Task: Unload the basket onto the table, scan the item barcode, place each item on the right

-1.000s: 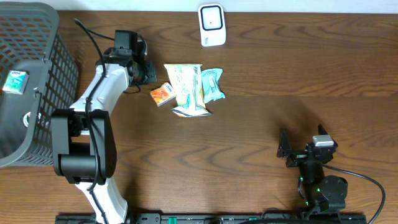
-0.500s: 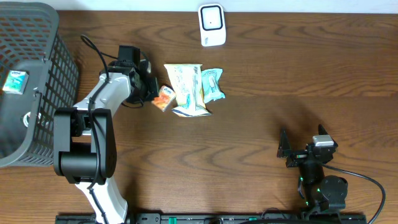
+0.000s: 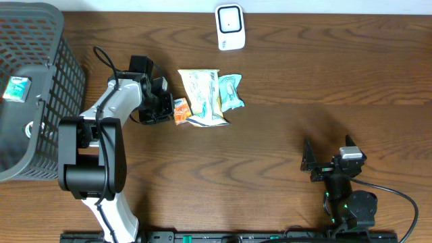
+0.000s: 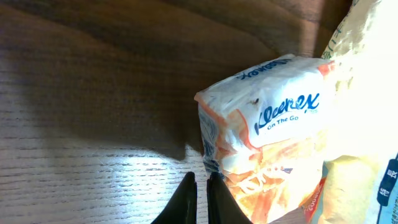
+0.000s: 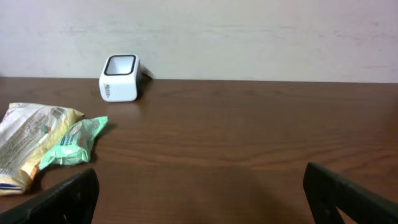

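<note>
An orange and white Kleenex tissue pack (image 3: 180,110) (image 4: 267,137) lies on the table, pressed against a yellow snack bag (image 3: 202,98) (image 5: 28,140). My left gripper (image 3: 167,109) (image 4: 199,180) is shut with nothing between its fingers, and its tips sit right at the pack's left edge. A teal packet (image 3: 231,92) (image 5: 73,143) lies on the right side of the bag. The white barcode scanner (image 3: 229,27) (image 5: 120,78) stands at the far edge of the table. My right gripper (image 3: 308,162) (image 5: 202,193) rests open at the near right, far from all items.
A dark mesh basket (image 3: 47,81) stands at the far left with a small teal packet (image 3: 16,88) inside. The left arm's cable loops over the table beside the basket. A pale wall runs behind the scanner in the right wrist view.
My left gripper has swung toward the near side and to the right, onto the tissue pack. The pack has turned and slid against the yellow bag. The right arm has not moved.
</note>
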Available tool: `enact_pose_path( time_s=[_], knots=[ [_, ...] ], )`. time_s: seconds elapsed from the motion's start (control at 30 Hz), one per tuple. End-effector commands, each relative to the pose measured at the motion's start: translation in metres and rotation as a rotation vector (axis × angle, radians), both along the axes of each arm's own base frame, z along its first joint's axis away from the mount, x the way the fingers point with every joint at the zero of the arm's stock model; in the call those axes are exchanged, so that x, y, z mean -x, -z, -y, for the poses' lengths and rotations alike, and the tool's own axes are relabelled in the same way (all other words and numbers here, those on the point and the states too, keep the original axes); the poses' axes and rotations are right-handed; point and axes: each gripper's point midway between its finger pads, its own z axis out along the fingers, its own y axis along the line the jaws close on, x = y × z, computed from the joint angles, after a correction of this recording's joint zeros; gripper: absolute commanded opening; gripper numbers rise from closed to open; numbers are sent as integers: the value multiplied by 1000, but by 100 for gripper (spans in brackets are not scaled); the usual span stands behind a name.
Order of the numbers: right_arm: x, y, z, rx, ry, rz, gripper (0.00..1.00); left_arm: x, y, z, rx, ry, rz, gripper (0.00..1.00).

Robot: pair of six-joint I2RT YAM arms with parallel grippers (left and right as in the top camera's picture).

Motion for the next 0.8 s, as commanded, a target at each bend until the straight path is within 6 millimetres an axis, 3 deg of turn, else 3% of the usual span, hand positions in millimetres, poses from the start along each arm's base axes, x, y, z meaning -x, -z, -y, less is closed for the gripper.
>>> enact_pose_path(
  time_s=[0.0, 0.23, 0.37, 0.77],
  knots=[
    [0, 1, -1, -14, 0, -1, 99, 0, -4, -6, -13, -19, -6, 8],
    [0, 1, -1, -14, 0, -1, 99, 2, -22, -21, -60, -44, -20, 8],
    [0, 1, -1, -14, -1, -1, 99, 8, -27, -19, -57, -39, -38, 8],
    [0, 1, -1, -14, 0, -1, 99, 47, -17, 35, 24, 67, -146, 8]
  ],
)
